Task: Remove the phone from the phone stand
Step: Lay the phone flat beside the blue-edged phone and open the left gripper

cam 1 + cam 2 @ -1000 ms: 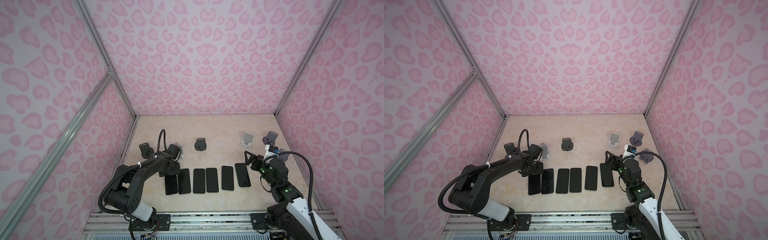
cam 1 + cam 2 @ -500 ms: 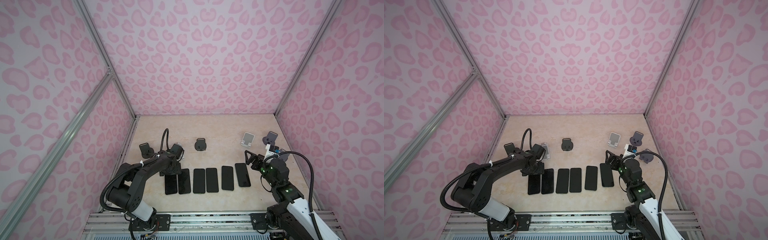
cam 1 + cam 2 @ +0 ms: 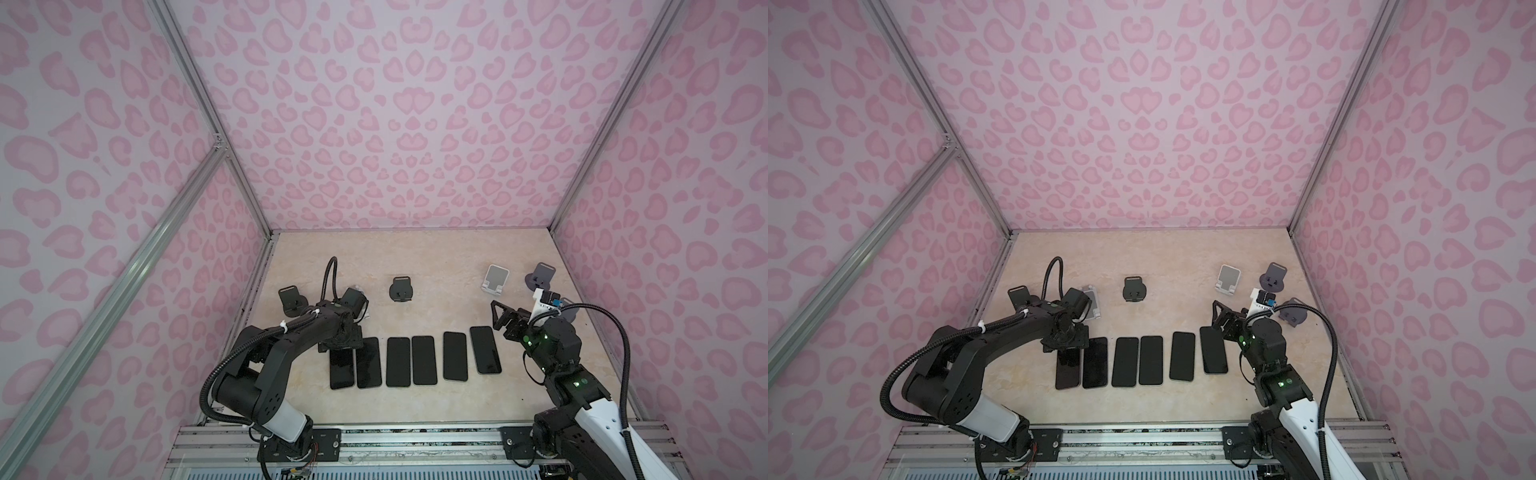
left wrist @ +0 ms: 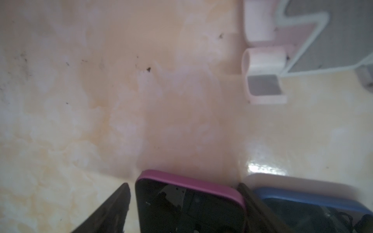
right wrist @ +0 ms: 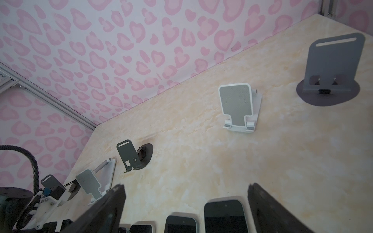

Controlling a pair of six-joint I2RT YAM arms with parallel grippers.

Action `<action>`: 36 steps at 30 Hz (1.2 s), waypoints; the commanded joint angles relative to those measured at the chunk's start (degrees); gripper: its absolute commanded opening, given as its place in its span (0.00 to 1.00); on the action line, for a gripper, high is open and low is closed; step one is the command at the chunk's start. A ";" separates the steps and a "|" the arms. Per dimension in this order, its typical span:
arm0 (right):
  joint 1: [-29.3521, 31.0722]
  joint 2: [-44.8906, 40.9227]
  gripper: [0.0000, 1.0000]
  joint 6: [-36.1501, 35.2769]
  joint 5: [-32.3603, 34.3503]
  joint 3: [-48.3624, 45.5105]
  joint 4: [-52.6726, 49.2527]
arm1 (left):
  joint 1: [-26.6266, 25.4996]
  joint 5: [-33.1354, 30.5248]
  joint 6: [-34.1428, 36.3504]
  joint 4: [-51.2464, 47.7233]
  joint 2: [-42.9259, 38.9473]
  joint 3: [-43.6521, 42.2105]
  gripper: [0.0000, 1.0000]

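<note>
L gripper (image 4: 182, 186) part-open, fingers either side of pink-cased phone (image 4: 187, 205), slim gap on one side. Phone lies flat on table (image 3: 436, 407), left end of phone row (image 3: 411, 360), near white stand (image 4: 262, 84). R gripper (image 5: 185, 186) wide open, empty. Bare table btwn row and stands.

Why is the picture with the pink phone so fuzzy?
Left wrist view: camera very close, so the pink-cased phone and white stand blur, and light glares off the table. Right wrist view: grey stand sharp, only the right gripper fingers soft. Both top views: sharp.
</note>
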 commanded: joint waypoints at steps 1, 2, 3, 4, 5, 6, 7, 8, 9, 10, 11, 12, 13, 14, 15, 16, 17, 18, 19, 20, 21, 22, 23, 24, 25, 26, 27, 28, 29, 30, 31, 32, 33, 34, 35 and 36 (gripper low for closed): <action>-0.11 0.06 0.97 -0.36 -0.31 0.25 -0.17 | 0.14 -0.02 1.12 -5.12 -1.04 -1.29 0.85; -0.10 0.33 0.97 -0.17 -0.47 0.24 0.03 | 0.14 0.30 1.19 -4.98 -1.38 -1.53 0.86; -0.08 0.53 0.97 0.01 -0.80 0.25 0.18 | 0.14 0.47 1.14 -4.97 -1.47 -1.70 0.86; -0.08 0.72 0.97 0.18 -1.04 0.30 0.27 | 0.14 0.70 1.01 -4.97 -1.46 -1.86 0.86; -0.08 0.91 0.97 0.29 -1.32 0.38 0.25 | 0.14 1.15 1.03 -4.81 -1.49 -2.01 0.86; -0.09 1.04 0.97 0.24 -1.52 0.55 0.12 | 0.14 1.35 0.87 -4.79 -1.56 -2.32 0.86; -0.10 0.94 0.97 0.25 -1.53 0.68 -0.06 | 0.10 1.37 0.65 -4.83 -1.72 -2.53 0.86; -0.08 0.88 0.97 0.14 -1.52 0.77 -0.23 | 0.14 1.41 0.51 -4.88 -1.89 -2.84 0.86; -0.08 0.80 0.97 0.06 -1.43 0.99 -0.47 | 0.14 1.46 0.50 -4.82 -2.13 -3.20 0.86; -0.08 0.73 0.97 0.03 -1.35 1.05 -0.55 | 0.14 1.66 0.50 -4.71 -2.39 -3.33 0.87; -0.08 0.62 0.97 0.12 -1.39 1.08 -0.70 | 0.14 2.19 0.63 -4.47 -2.81 -3.50 0.87; -0.08 0.64 0.97 0.16 -1.50 1.24 -0.69 | 0.14 2.60 0.65 -4.38 -3.04 -3.44 0.87; -0.10 0.77 0.97 0.21 -1.58 1.34 -0.76 | 0.14 3.63 0.88 -4.07 -3.35 -3.43 0.88; -0.09 0.78 0.97 0.28 -1.69 1.47 -0.81 | 0.12 4.85 0.94 -3.71 -3.77 -3.35 0.88; -0.09 0.89 0.97 0.29 -1.71 1.67 -1.10 | 0.14 5.67 1.02 -3.49 -4.14 -3.14 0.88; -0.10 0.83 0.97 0.28 -1.87 1.88 -1.24 | 0.14 5.85 1.14 -3.61 -4.53 -2.81 0.89; -0.13 0.71 0.97 0.24 -1.96 1.96 -1.56 | 0.14 6.21 1.18 -3.59 -4.72 -2.50 0.89; -0.08 0.62 0.97 0.25 -1.96 2.06 -1.81 | 0.14 6.81 1.42 -3.42 -4.87 -2.30 0.89; -0.11 0.43 0.97 0.21 -1.92 2.22 -2.03 | 0.14 7.27 1.64 -3.31 -4.90 -2.06 0.89; -0.09 0.37 0.97 0.12 -1.80 2.36 -2.34 | 0.14 7.37 1.65 -3.22 -4.80 -1.94 0.90; -0.12 0.22 0.97 0.03 -1.78 2.56 -2.60 | 0.14 7.28 1.73 -3.10 -4.70 -1.90 0.90; -0.10 0.08 0.97 -0.05 -1.78 2.66 -3.04 | 0.23 7.52 1.85 -2.74 -4.70 -2.02 0.90; -0.12 -0.03 0.97 -0.12 -1.78 2.84 -3.24 | 0.28 7.52 1.91 -2.45 -4.68 -2.02 0.90; -0.08 -0.18 0.97 -0.07 -1.87 2.89 -3.50 | 0.32 7.46 1.91 -2.28 -4.72 -2.11 0.90; -0.09 -0.34 0.97 -0.11 -1.96 2.94 -3.63 | 0.38 8.20 1.95 -1.67 -5.04 -2.26 0.91; -0.13 -0.37 0.97 -0.07 -1.89 2.92 -3.87 | 0.56 9.18 1.99 -0.85 -5.59 -2.61 0.91; -0.08 -0.55 0.97 -0.05 -1.87 2.94 -4.18 | 0.65 9.44 2.00 -0.42 -5.99 -2.57 0.92; -0.08 -0.59 0.97 -0.02 -1.93 2.91 -4.34 | 0.76 9.20 2.11 -0.49 -6.10 -2.39 0.92; -0.08 -0.71 0.97 0.10 -1.96 2.98 -4.53 | 1.00 9.48 2.54 -0.48 -6.25 -2.08 0.93; -0.08 -0.76 0.97 0.18 -2.12 3.00 -4.59 | 1.19 9.76 2.82 -0.48 -6.51 -1.96 0.93; -0.10 -0.90 0.97 0.38 -2.34 2.86 -4.65 | 1.33 10.08 3.02 -0.44 -6.75 -1.79 0.93; -0.10 -0.86 0.97 0.47 -2.44 2.83 -4.68 | 1.54 10.04 3.17 -0.41 -7.21 -1.70 0.93; -0.08 -0.86 0.97 0.48 -2.57 2.76 -4.66 | 1.81 9.95 3.29 -0.47 -7.57 -1.69 0.94; -0.13 -0.86 0.97 0.56 -2.51 2.70 -4.76 | 2.09 9.88 3.39 -0.43 -7.77 -1.71 0.94; -0.09 -0.90 0.97 0.70 -2.48 2.64 -4.75 | 2.36 9.67 3.57 -0.69 -7.84 -1.76 0.94; -0.10 -0.88 0.97 0.95 -2.57 2.58 -4.73 | 2.59 9.09 3.66 -0.98 -7.66 -1.67 0.94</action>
